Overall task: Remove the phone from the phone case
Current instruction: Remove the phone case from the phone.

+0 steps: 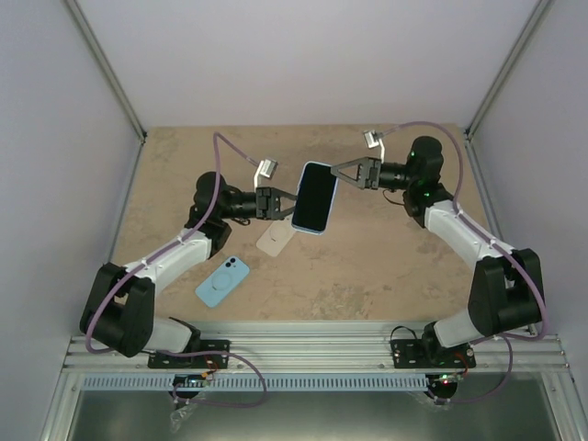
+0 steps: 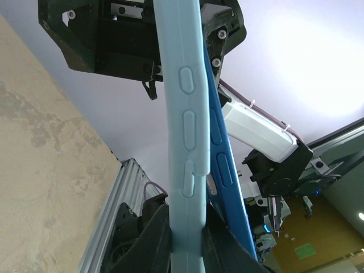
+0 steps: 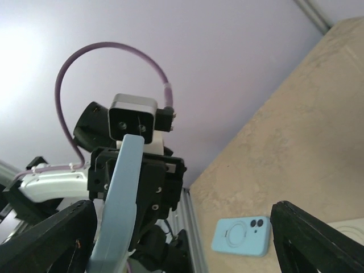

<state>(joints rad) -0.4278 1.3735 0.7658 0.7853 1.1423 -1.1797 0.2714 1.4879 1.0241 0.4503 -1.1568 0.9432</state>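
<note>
Holding the phone case, left fingers clamped on its edge, right fingers spread wide nearby.

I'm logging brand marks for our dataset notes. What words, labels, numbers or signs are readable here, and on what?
No text is readable.
Green sticker in the background, left wrist view: too blurred to read.
Phone screen: dark, no text.
Blue case on the table: ring emblem only, no letters.
</note>
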